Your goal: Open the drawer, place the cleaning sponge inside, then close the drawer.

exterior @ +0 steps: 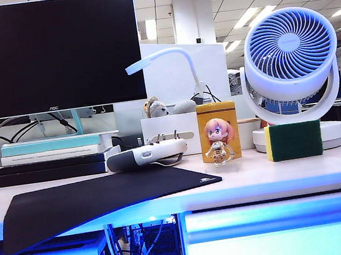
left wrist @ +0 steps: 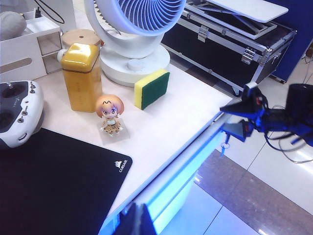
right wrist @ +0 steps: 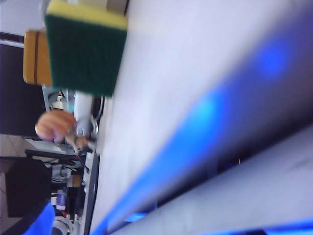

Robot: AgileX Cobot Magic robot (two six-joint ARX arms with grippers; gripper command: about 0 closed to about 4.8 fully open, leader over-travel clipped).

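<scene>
The cleaning sponge (exterior: 293, 141) stands on edge on the white desk in front of the fan base, green face forward with a yellow strip at its left. It also shows beside the yellow tin in the left wrist view, sponge (left wrist: 152, 88), and blurred in the right wrist view, sponge (right wrist: 85, 54). The drawer front (exterior: 285, 232) sits shut under the desk edge on the right. My left gripper (left wrist: 137, 221) hovers over the desk's front edge, its fingers together and empty. My right gripper (left wrist: 222, 119) hangs off the desk's edge, level with it, jaws apart with nothing between them.
A yellow tin (exterior: 219, 130) with a small girl figure (exterior: 218, 140) in front stands left of the sponge. A white fan (exterior: 289, 61), a grey controller (exterior: 147, 154), a black mouse mat (exterior: 98, 198), a monitor (exterior: 48, 55) and stacked books fill the desk.
</scene>
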